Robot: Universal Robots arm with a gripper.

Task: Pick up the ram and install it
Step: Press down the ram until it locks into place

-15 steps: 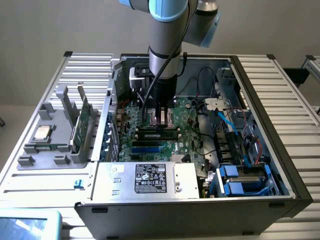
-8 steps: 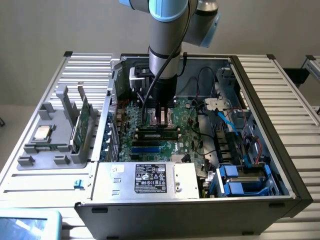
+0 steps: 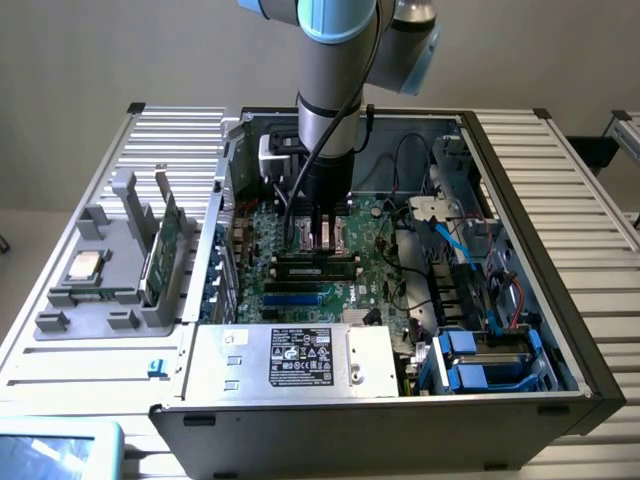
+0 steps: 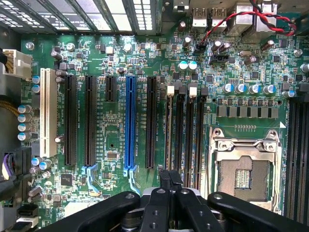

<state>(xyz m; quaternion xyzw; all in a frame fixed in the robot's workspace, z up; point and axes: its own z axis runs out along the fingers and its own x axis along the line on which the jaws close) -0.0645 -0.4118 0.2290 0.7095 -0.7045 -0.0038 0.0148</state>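
Note:
The ram (image 3: 318,264), a long green stick with dark chips, stands on edge along the motherboard's black memory slots (image 4: 186,140) inside the open computer case. My gripper (image 3: 320,243) hangs straight down over the board; I cannot tell whether it touches the stick. In the wrist view the black fingers (image 4: 170,181) are shut together with nothing between them, lined up with the end of one memory slot. The motherboard (image 4: 111,121) spreads out below, with the open processor socket (image 4: 244,176) beside the slots.
A grey fixture (image 3: 110,290) outside the case on the exterior view's left holds a second green board (image 3: 163,250) upright and a square silver processor chip (image 3: 85,266). The silver power supply (image 3: 300,358), blue drive bays (image 3: 480,365) and loose cables (image 3: 450,240) crowd the case.

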